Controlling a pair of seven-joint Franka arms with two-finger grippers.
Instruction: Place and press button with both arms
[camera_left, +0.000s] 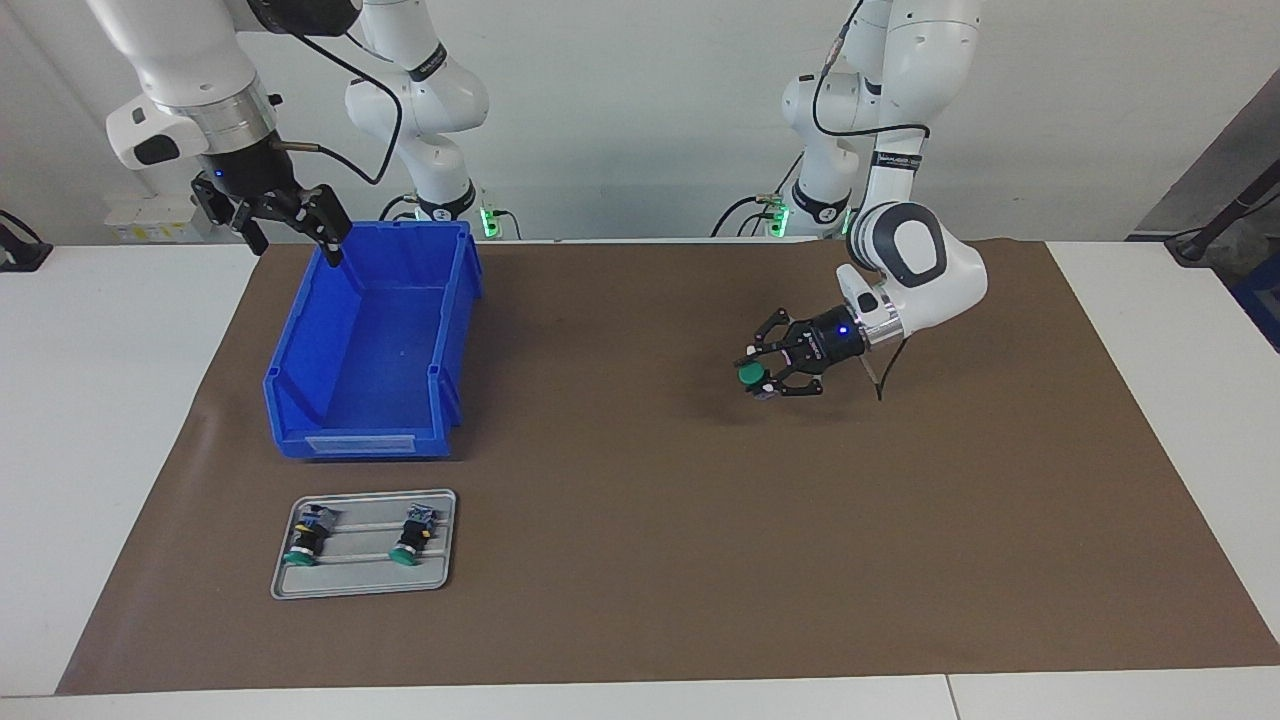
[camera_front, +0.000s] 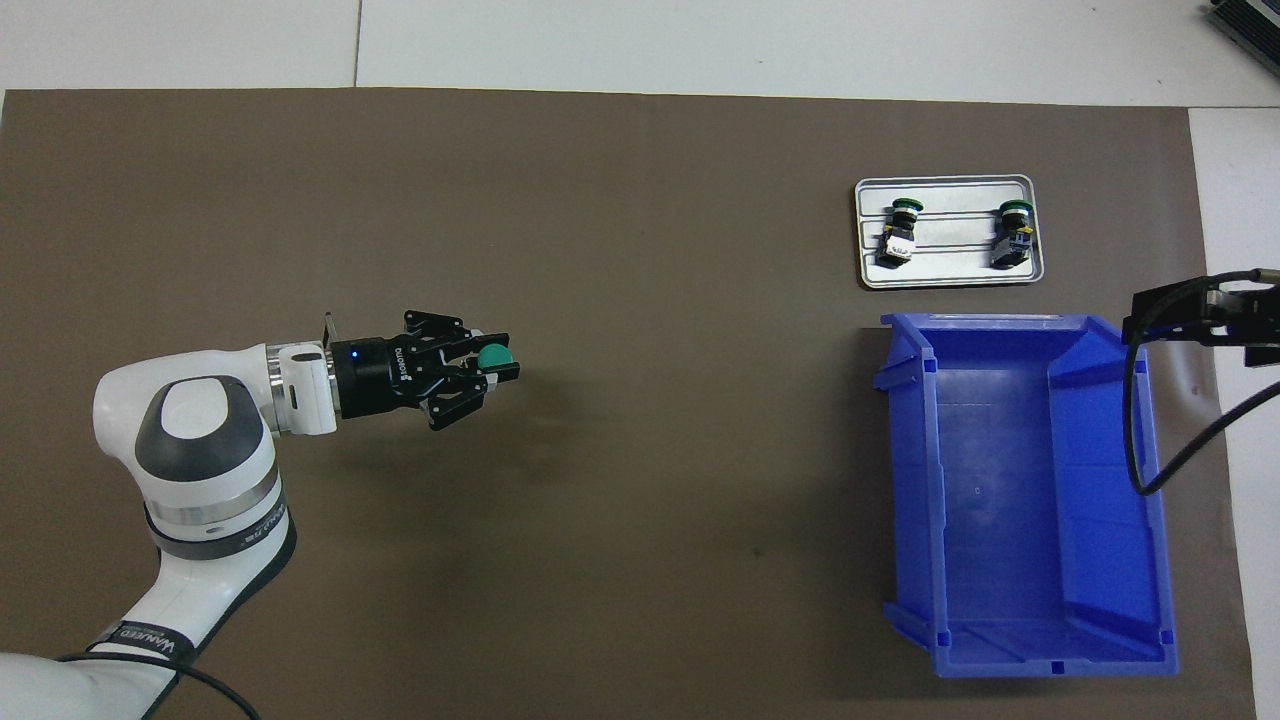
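A button with a round green cap (camera_left: 750, 375) (camera_front: 493, 357) sits between the fingers of my left gripper (camera_left: 762, 380) (camera_front: 497, 368), which is shut on it. That arm lies low and level over the brown mat (camera_left: 640, 520), pointing toward the right arm's end of the table. The button does not touch the mat. My right gripper (camera_left: 292, 238) hangs open, with nothing in it, high over the blue bin (camera_left: 296, 345) on the side farthest from the robots. In the overhead view only that arm's wrist and cable (camera_front: 1195, 310) show.
The blue bin (camera_front: 912, 480) has nothing in it. Farther from the robots than the bin lies a grey tray (camera_left: 360, 585) (camera_front: 945, 280) holding two more green-capped buttons (camera_left: 305, 535) (camera_left: 414, 533) on their sides. The brown mat (camera_front: 640, 560) covers most of the white table.
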